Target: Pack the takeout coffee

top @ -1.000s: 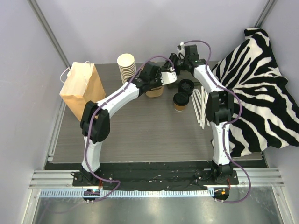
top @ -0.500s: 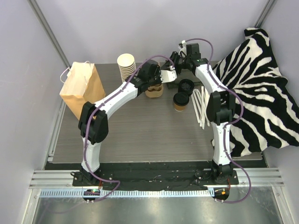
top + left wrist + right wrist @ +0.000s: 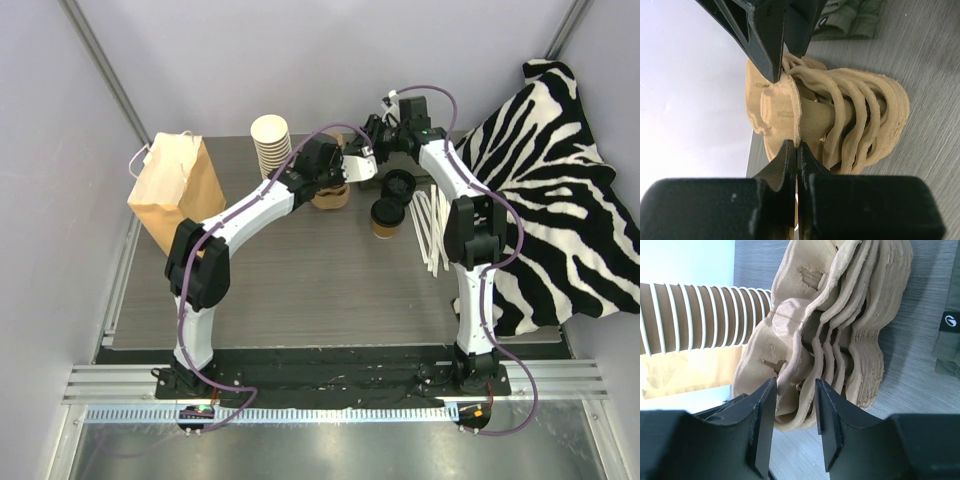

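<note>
The takeout coffee (image 3: pixel 386 215), a small brown cup with a black lid, stands right of centre on the table, apart from both grippers. A stack of brown pulp cup carriers (image 3: pixel 330 197) lies left of it. My left gripper (image 3: pixel 328 182) is shut on the thin rim of the top carrier (image 3: pixel 785 112); its fingertips (image 3: pixel 790 150) pinch that rim. My right gripper (image 3: pixel 350 172) comes in from the far side, and its fingers (image 3: pixel 765 400) stand apart with the carrier stack's edges (image 3: pixel 840 330) between them.
A tall stack of lidless cups (image 3: pixel 270 140) stands left of the carriers and shows again in the right wrist view (image 3: pixel 690 315). A paper bag (image 3: pixel 175 190) stands at the left. Loose black lids (image 3: pixel 400 183), white sticks (image 3: pixel 430 230) and a zebra cloth (image 3: pixel 550 200) lie to the right.
Both wrists have risen slightly over the carrier stack. The left grip stays shut; the coffee has not moved.
</note>
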Available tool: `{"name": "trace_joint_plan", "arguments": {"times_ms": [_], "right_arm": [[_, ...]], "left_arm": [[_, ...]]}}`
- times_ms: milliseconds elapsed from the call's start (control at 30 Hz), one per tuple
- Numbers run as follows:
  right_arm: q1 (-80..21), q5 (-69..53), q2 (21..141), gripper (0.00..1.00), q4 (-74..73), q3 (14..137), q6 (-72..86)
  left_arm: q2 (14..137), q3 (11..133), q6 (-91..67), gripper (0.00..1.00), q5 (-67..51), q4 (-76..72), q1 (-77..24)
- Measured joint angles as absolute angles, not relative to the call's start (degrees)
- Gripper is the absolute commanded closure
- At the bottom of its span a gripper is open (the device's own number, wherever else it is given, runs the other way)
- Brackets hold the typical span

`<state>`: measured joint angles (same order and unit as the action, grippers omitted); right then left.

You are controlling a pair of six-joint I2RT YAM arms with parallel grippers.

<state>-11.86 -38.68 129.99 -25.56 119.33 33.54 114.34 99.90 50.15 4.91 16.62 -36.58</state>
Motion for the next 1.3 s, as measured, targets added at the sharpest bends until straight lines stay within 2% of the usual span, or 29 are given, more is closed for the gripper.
{"name": "trace_joint_plan", "arguments": {"times_ms": [333,633,833,1100,1300], "right_arm": [[-10.2,-42.2,129.3,0.55,-23.6,119.1,37.0],[-6.5,-45.9,122.7,0.61,-15.1,108.2,44.2],[-8.4,-46.5,122.0,0.62,-14.6,102.5,44.6],[-11.0,-46.3,122.3,0.63,-14.6,101.9,44.6],[-11.5,-45.3,124.2,0.7,-15.2,102.3,44.1]], "left_arm": [[114.1,99.4,49.9,1.0,4.9,15.6,-36.5],[114.1,99.2,49.6,1.0,4.9,15.2,-36.5],[114.1,99.2,49.4,1.0,4.9,15.0,-36.5],[114.1,99.0,49.4,1.0,4.9,14.8,-36.5],[113.9,98.8,49.2,1.0,4.9,14.7,-36.4]]}}
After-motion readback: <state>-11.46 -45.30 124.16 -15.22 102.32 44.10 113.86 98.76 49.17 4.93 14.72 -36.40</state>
